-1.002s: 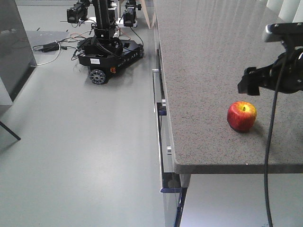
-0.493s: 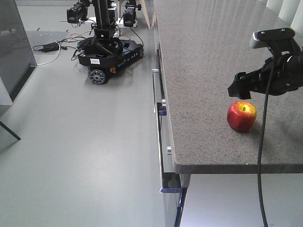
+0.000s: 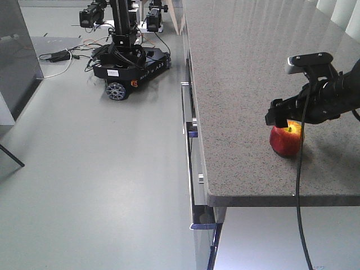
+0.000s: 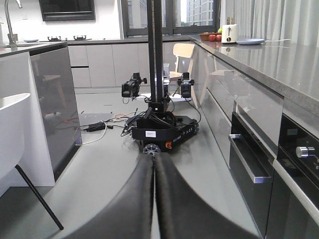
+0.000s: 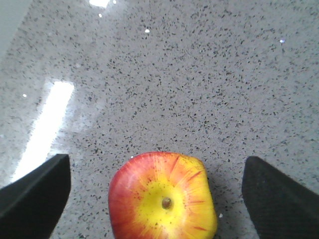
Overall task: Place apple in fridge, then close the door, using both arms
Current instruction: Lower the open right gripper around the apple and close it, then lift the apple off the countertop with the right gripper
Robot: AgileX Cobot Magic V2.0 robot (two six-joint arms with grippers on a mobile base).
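Observation:
The red apple (image 3: 287,142) with a yellow patch round its stem sits upright on the speckled grey countertop (image 3: 242,84), near the front edge. My right gripper (image 3: 284,117) hovers just above it, open. In the right wrist view the apple (image 5: 162,199) lies between the two black fingertips (image 5: 37,191), with a clear gap on each side and no contact. My left gripper (image 4: 153,159) is shut with nothing in it, held high over the floor. The fridge and its door are out of view.
A black wheeled robot base (image 3: 130,63) with cables stands on the floor at the back left; it also shows as the base (image 4: 164,130) ahead of my left gripper. Cabinet fronts with metal handles (image 3: 187,129) run under the countertop. A dark grey panel (image 3: 17,56) stands far left.
My right gripper has moved left and down, from beside and above the apple to directly over it. The apple has not moved.

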